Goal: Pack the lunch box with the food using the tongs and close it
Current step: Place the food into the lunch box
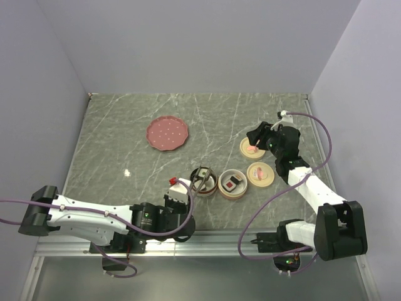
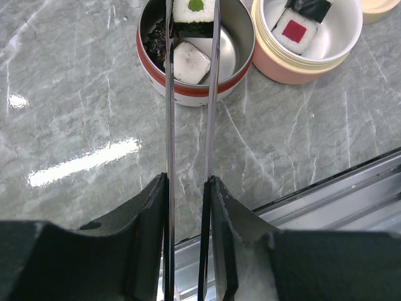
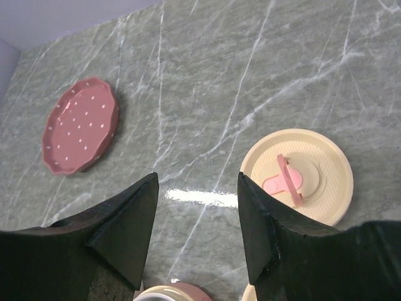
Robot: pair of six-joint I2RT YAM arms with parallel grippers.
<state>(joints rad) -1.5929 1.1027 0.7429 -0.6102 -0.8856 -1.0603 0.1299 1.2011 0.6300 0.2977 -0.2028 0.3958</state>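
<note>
Left jaws pinch the tongs (image 2: 169, 125) narrowly above food (image 2: 191, 61) already in two tins (image 2: 235, 72) by the worktop's (image 2: 94, 94) near edge, the plate (image 3: 80, 135) looks bare, right jaws gape empty, lids (image 3: 326, 169) not yet on.

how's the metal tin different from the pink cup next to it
The tin is silver metal with a red band; the cup is pink with a cream rim. The tongs reach into the tin, not the cup. The tin holds a green-topped piece; the cup a red-topped piece. Both are round, open and hold food.
</note>
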